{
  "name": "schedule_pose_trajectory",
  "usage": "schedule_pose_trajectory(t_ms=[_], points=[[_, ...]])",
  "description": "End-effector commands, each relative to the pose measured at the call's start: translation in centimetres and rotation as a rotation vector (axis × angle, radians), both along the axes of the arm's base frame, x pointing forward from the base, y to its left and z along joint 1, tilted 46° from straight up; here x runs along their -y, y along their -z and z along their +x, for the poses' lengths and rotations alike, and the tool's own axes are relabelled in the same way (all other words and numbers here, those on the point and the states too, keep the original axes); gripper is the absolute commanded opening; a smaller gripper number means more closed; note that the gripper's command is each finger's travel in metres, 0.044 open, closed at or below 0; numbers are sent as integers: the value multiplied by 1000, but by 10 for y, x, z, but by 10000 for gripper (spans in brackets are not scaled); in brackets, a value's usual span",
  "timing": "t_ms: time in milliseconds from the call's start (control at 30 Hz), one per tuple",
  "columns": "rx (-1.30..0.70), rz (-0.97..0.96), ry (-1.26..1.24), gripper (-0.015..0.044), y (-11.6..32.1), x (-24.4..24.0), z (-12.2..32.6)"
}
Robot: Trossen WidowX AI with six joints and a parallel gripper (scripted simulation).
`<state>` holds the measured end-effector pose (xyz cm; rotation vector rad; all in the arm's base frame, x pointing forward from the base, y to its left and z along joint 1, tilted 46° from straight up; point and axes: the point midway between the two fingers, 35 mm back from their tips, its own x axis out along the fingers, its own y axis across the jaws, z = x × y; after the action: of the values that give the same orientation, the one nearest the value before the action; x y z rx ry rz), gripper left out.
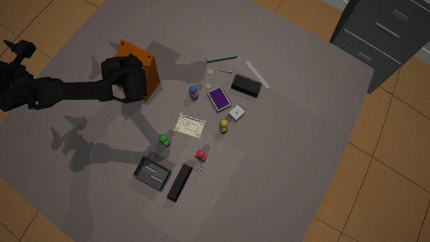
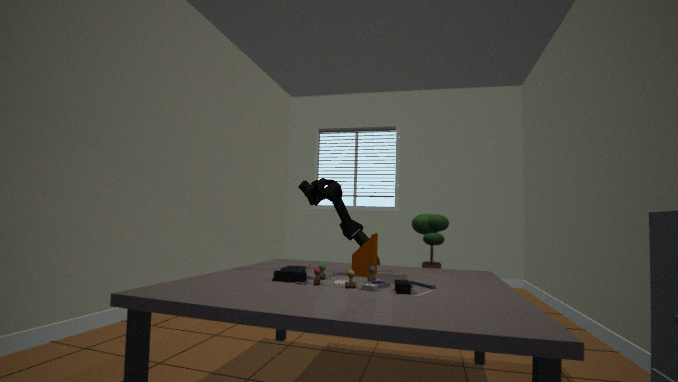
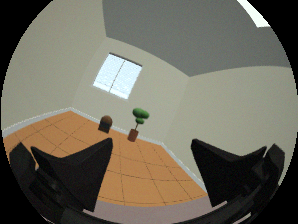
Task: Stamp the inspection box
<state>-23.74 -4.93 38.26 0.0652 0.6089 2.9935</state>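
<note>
My gripper [image 3: 153,144] is open and empty, raised high and facing away from the table objects. Four round-knobbed stamps stand on the table: blue [image 1: 193,89] [image 2: 372,269], yellow [image 1: 223,123] [image 2: 351,273], green [image 1: 163,138] [image 2: 322,266] and red [image 1: 200,154] [image 2: 317,270]. No lettering is readable, so I cannot tell which is PASS. The purple ink pad [image 1: 219,99] lies open between the blue and yellow stamps. The cream card [image 1: 185,130] [image 2: 341,282] is taped at its corners, with an outlined box in its lower right part; fine marks there are too small to read.
A white knobbed block [image 1: 236,113] and black block [image 1: 246,85] are beside the pad. A dark tray [image 1: 136,173] holding two light rods, a long black block [image 1: 179,182] and a screw [image 1: 198,173] lie near the red stamp. Grey [image 1: 221,57] and white [image 1: 257,75] strips lie behind.
</note>
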Motion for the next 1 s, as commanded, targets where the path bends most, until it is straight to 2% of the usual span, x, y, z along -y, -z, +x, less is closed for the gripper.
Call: schedule_pose_trajectory(t_ms=[0, 200, 400, 633, 967], points=[[4, 4, -8, 374, 1, 2, 0], [107, 145, -273, 224, 32, 76, 11], [153, 259, -543, 224, 61, 143, 51], [185, 517, -851, 224, 102, 206, 119], [143, 848, -1233, 224, 158, 236, 235]])
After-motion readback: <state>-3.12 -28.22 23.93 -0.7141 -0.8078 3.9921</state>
